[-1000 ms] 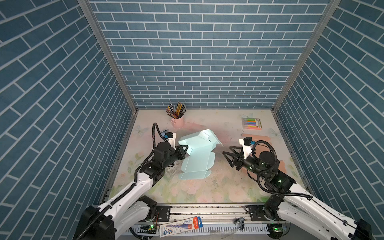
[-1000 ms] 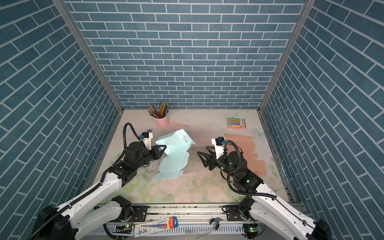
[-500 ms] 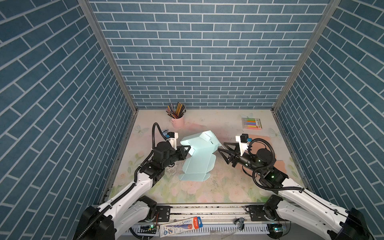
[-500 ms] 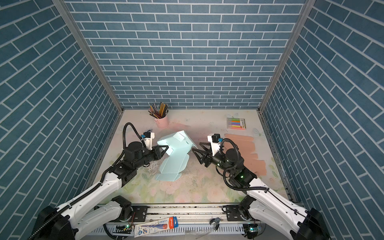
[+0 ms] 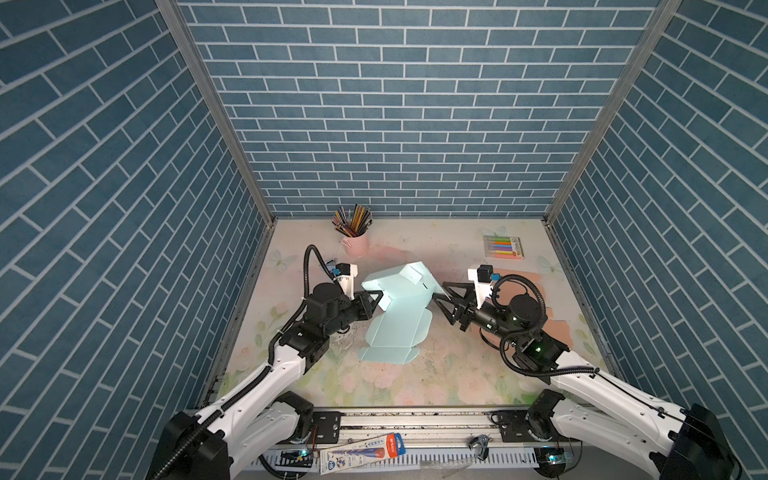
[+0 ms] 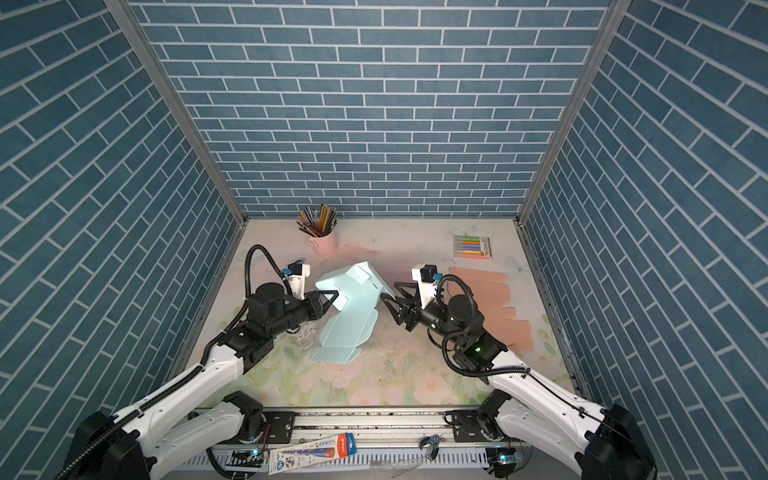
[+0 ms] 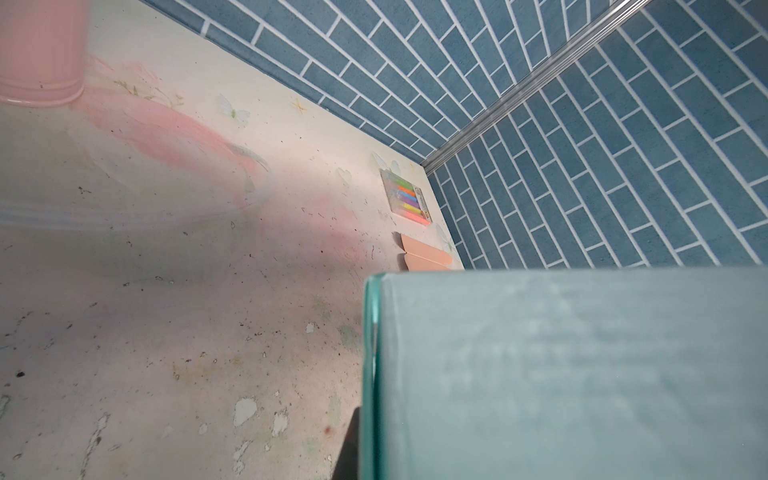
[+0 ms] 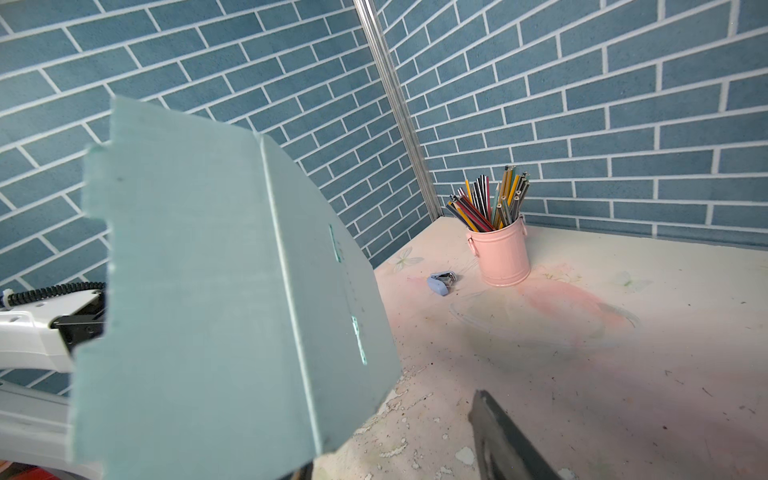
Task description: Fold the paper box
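**Paper box held up at its left edge, right tool open at its right edge**

The pale teal paper box [image 5: 399, 309] is held above mid-tabletop [image 5: 457, 370], between the two arms. Its near part hangs down clear of the surface, while its far part is lifted and bent over into a raised panel. The left tool [image 5: 376, 297] is closed tight on the left edge of that raised panel; in the left wrist view the sheet [image 7: 561, 374] fills the lower right of the frame close up. The right tool [image 5: 441, 302] is at the panel's right corner with its jaws apart, one above and one below the edge. Whether they touch the paper cannot be told. In the right wrist view the panel [image 8: 216, 291] stands just in front of one dark finger [image 8: 503, 436]. A pink pencil cup [image 5: 355, 246] stands well behind the box.
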Action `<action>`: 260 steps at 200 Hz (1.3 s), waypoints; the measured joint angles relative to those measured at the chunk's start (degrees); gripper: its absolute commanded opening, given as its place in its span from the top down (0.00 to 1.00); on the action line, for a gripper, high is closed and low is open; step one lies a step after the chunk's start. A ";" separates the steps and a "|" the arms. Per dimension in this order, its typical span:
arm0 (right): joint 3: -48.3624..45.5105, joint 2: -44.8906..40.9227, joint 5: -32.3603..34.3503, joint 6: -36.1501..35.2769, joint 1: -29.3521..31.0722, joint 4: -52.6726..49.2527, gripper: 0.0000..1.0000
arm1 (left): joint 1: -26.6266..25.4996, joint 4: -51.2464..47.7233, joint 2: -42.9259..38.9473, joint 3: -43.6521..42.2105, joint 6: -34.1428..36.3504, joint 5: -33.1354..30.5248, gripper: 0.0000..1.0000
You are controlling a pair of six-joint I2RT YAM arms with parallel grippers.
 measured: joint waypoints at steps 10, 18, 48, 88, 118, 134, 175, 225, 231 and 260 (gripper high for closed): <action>0.09 0.48 0.02 0.07 0.00 0.09 0.42 | 0.00 0.02 0.00 0.00 0.00 0.02 0.91; 0.15 0.98 0.02 0.33 0.00 0.17 0.42 | 0.00 0.02 0.00 0.00 0.00 0.02 0.91; 0.92 2.80 -0.07 1.36 0.00 0.28 0.42 | 0.07 0.00 0.00 0.00 0.00 -0.04 0.91; 1.27 4.31 -0.39 2.82 0.00 1.42 0.43 | 0.11 -0.07 0.00 0.00 0.02 -0.11 0.91; 1.29 4.98 -0.59 2.99 0.00 1.49 0.44 | 0.11 -0.48 0.00 0.00 0.07 -0.35 0.91; 1.36 5.01 -0.61 2.99 0.00 1.36 0.44 | 0.15 -0.70 0.00 0.00 0.07 -0.48 0.91; 2.19 4.07 -0.61 2.91 0.00 -1.20 0.43 | 0.66 -0.76 0.00 -0.02 0.00 -0.46 0.91; 2.23 -1.22 -0.63 2.27 0.00 -7.52 0.41 | 3.39 0.00 0.11 -0.11 0.31 1.49 0.91; 2.23 -2.01 -0.68 2.23 0.00 -8.24 0.41 | 3.80 -0.02 0.17 -0.11 0.52 1.81 0.91; 2.23 -6.08 -0.92 0.72 0.00 -12.28 0.40 | 6.01 -0.55 0.55 -0.11 1.84 4.09 0.91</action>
